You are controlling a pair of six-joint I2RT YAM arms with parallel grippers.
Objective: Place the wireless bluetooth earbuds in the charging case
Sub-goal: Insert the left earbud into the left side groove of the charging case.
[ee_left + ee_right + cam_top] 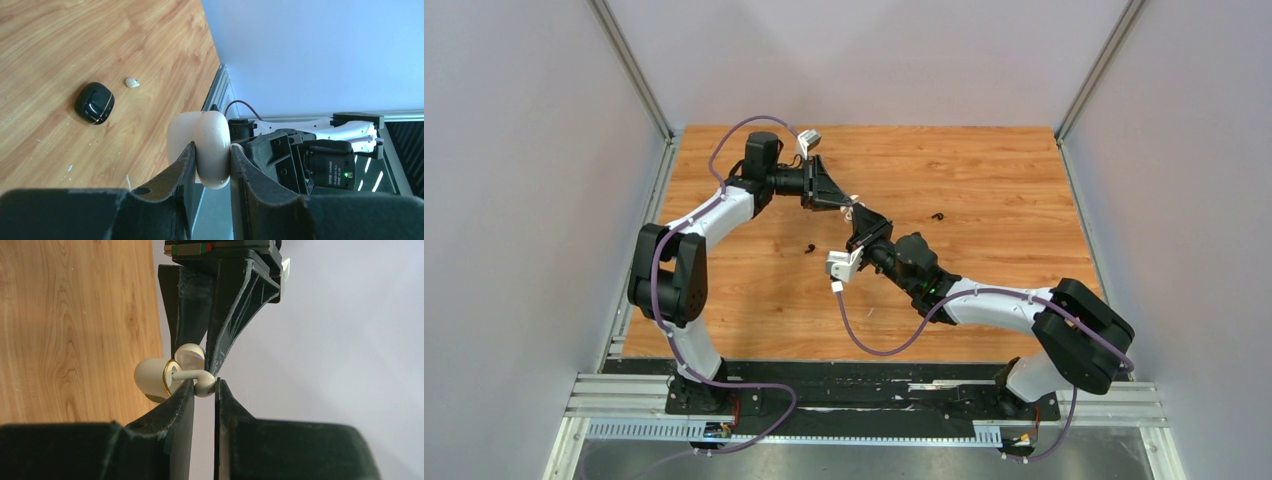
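Note:
My left gripper (212, 152) is shut on the white charging case (207, 145) and holds it in the air above the table. The case's gold-rimmed opening (167, 376) faces my right gripper (205, 386), and its lid (191, 352) stands open. The right gripper is shut on the head of a white earbud (204, 383), whose stem reaches into the opening. In the top view the two grippers meet tip to tip (852, 213) over the middle of the table. A second white earbud (132, 82) lies on the wood.
A black case (94, 102) lies shut on the table next to the loose white earbud. Two small black items (810, 249) (938, 216) lie on the wooden table (989, 248); I cannot tell which is what. Grey walls enclose the table on three sides.

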